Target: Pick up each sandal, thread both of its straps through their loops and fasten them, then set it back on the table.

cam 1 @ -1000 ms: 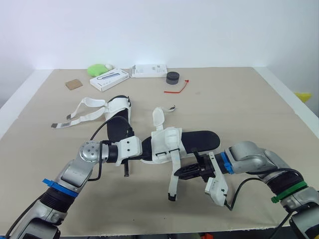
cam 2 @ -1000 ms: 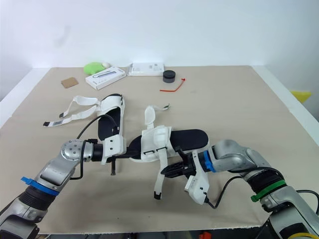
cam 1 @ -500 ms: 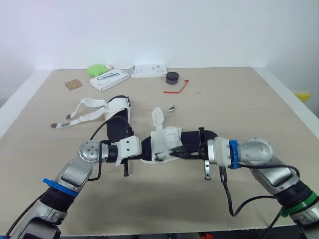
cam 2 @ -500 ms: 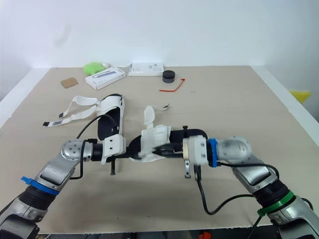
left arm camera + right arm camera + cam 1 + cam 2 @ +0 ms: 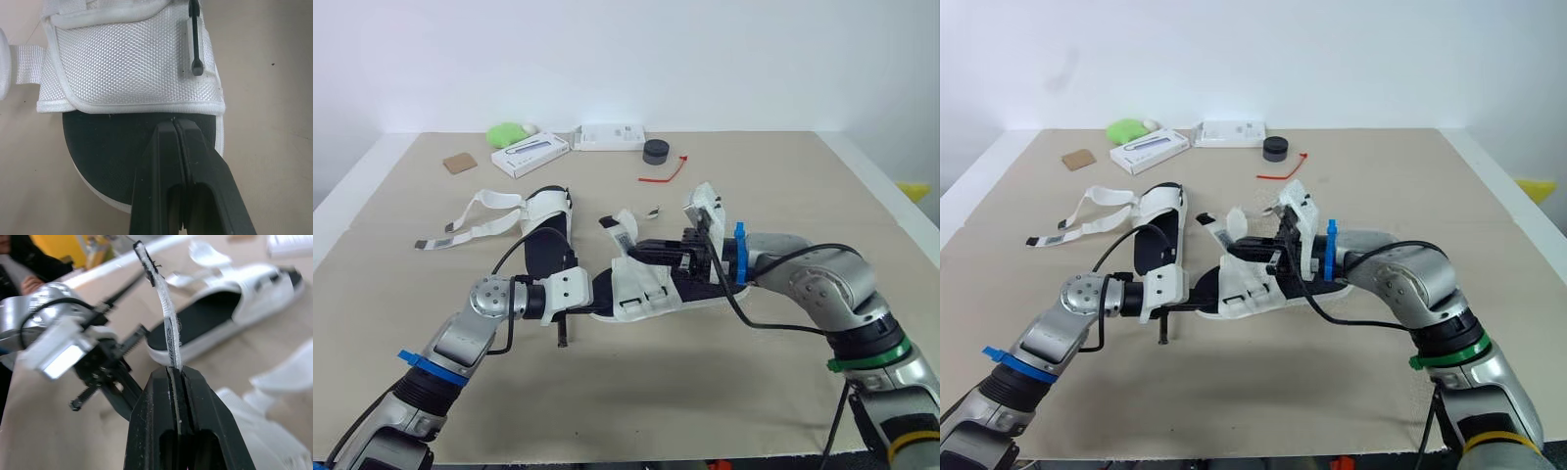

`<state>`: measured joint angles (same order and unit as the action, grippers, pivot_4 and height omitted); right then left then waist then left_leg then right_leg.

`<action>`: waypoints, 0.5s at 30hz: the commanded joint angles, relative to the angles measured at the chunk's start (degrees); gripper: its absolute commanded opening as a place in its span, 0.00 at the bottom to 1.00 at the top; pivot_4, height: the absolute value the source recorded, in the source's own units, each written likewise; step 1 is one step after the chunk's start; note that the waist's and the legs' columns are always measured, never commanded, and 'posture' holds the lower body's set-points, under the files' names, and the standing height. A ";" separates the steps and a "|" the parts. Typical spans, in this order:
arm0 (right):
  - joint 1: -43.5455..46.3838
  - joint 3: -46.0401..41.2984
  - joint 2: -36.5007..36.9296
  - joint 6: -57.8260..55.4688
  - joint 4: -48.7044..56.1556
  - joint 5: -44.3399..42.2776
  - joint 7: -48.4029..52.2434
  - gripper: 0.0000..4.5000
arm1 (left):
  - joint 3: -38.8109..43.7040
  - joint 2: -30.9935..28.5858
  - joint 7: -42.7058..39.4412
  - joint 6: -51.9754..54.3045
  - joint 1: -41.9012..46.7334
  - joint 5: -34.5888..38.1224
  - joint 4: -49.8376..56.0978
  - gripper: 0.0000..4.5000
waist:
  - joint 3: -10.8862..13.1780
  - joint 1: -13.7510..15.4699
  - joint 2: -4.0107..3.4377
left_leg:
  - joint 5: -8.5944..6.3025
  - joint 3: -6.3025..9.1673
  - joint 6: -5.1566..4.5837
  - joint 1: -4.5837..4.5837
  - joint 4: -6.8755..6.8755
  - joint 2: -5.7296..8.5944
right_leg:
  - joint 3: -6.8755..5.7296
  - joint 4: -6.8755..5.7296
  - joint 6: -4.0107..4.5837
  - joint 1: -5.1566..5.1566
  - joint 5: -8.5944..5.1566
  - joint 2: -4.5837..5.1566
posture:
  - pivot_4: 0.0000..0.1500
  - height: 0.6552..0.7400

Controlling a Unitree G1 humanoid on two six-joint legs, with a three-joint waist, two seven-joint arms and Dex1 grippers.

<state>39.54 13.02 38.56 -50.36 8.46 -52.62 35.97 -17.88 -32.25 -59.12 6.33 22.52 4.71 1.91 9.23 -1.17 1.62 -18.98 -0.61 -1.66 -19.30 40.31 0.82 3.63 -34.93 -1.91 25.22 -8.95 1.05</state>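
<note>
Swung up over the black-soled white mesh sandal [image 5: 132, 73], right pincer [image 5: 174, 374] now clamps its thin white strap [image 5: 161, 308]; left pincer [image 5: 174, 128], arm outstretched, presses down on the sandal's sole.

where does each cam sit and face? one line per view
Left eye view: head, facing forward-down over the table; both arms, left pincer on the sandal, right pincer on its strap.
Right eye view: same head, same scene.
Left wrist view: along the shut left pincer, at that sandal's sole.
Right wrist view: along the right pincer clamping the strap, toward the left arm and second sandal.
Shared: eyes and right wrist both show the second sandal.
</note>
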 commanded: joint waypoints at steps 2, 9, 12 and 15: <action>2.10 -3.97 -1.08 -4.71 -1.54 1.45 -1.67 0.01 | -1.84 -0.61 0.38 2.19 -2.03 -2.52 -2.38 0.00 | 0.00 -0.01 0.00 | 0.00 0.01 0.00 -0.01 0.00 0.00 | -0.02 0.00 0.00 0.01 0.00 0.00 | 1.00 1.00; 2.04 -7.10 -1.69 -9.60 -3.35 4.21 -3.10 0.01 | -1.74 -0.66 0.55 2.48 -2.32 -2.50 -1.92 0.00 | 0.00 -0.03 -0.01 | 0.00 0.06 0.00 -0.06 0.00 0.00 | -0.09 0.03 0.00 0.02 -0.01 -0.01 | 1.00 1.00; 2.63 -8.08 -3.16 -12.11 -4.63 4.95 -4.32 0.01 | -1.86 -0.59 0.43 2.31 -2.12 -2.55 -2.14 0.00 | 0.00 -0.05 -0.01 | 0.00 0.07 0.00 -0.07 0.00 0.00 | -0.09 0.03 0.00 0.02 -0.01 -0.02 | 1.00 1.00; 3.05 -7.31 -3.85 -12.03 -5.74 7.61 -3.87 0.01 | -1.99 -0.26 0.41 2.29 -1.61 -2.57 -2.53 0.00 | 0.00 -0.05 -0.01 | 0.00 0.10 0.00 -0.07 0.00 0.00 | -0.10 0.03 -0.01 0.02 0.00 -0.04 | 1.00 1.00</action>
<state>41.15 6.86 34.67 -62.81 2.67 -46.69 32.02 -17.80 -32.26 -58.84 6.62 22.05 4.69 2.64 9.23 -1.23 1.62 -18.99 -0.51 -1.66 -19.37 40.30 0.83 3.54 -34.90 -1.92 25.24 -8.95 1.02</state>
